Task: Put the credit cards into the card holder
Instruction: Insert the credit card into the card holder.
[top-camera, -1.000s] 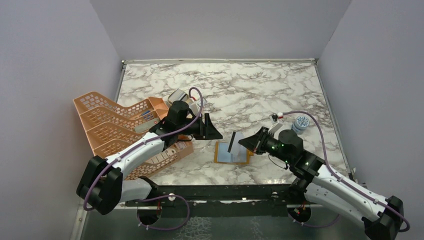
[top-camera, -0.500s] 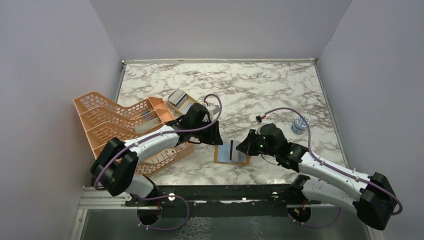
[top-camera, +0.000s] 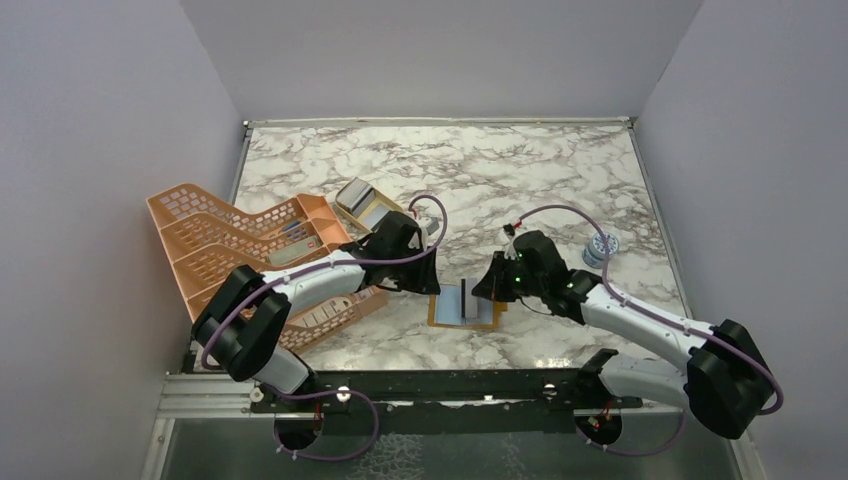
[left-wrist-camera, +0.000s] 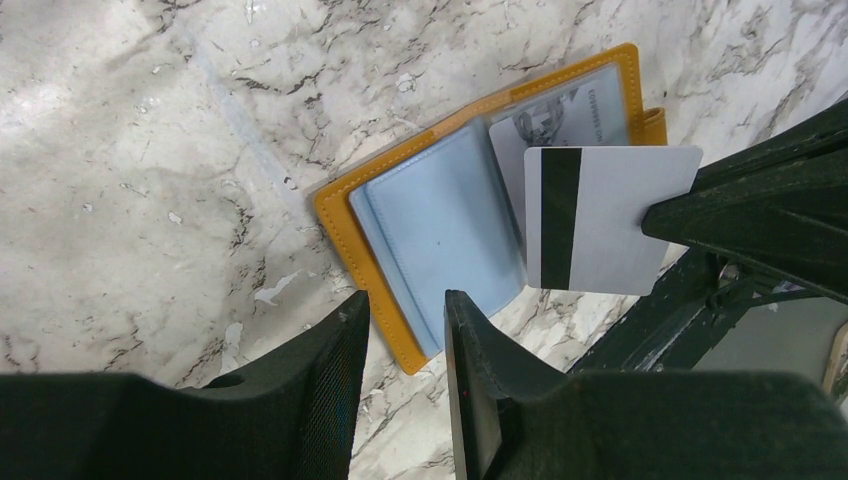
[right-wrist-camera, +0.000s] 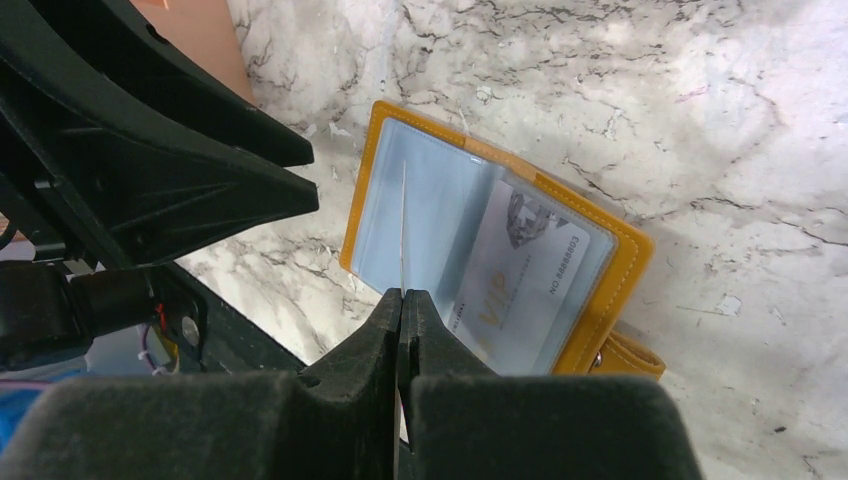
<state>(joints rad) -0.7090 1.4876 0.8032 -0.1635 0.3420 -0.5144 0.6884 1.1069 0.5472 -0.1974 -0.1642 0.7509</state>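
The card holder (top-camera: 436, 318) lies open on the marble, mustard-orange outside and pale blue inside (left-wrist-camera: 440, 215). One credit card (right-wrist-camera: 520, 270) marked VIP sits in its clear right pocket. My right gripper (right-wrist-camera: 402, 298) is shut on a second credit card (left-wrist-camera: 605, 220), white with a black stripe. That card stands on edge just above the holder's middle (right-wrist-camera: 402, 230). My left gripper (left-wrist-camera: 407, 305) hovers at the holder's left corner, jaws partly open with nothing between them. From above, the left gripper (top-camera: 425, 275) and right gripper (top-camera: 487, 285) flank the holder.
A peach lattice rack (top-camera: 215, 245) stands left of the left arm. A small tan tray (top-camera: 360, 200) holding grey items sits behind it. A small blue-and-white round object (top-camera: 600, 245) lies to the right. The black front rail (top-camera: 430, 385) runs just below the holder.
My left gripper has come down to the holder's corner and its jaws have narrowed. My right gripper has carried the card down over the open holder.
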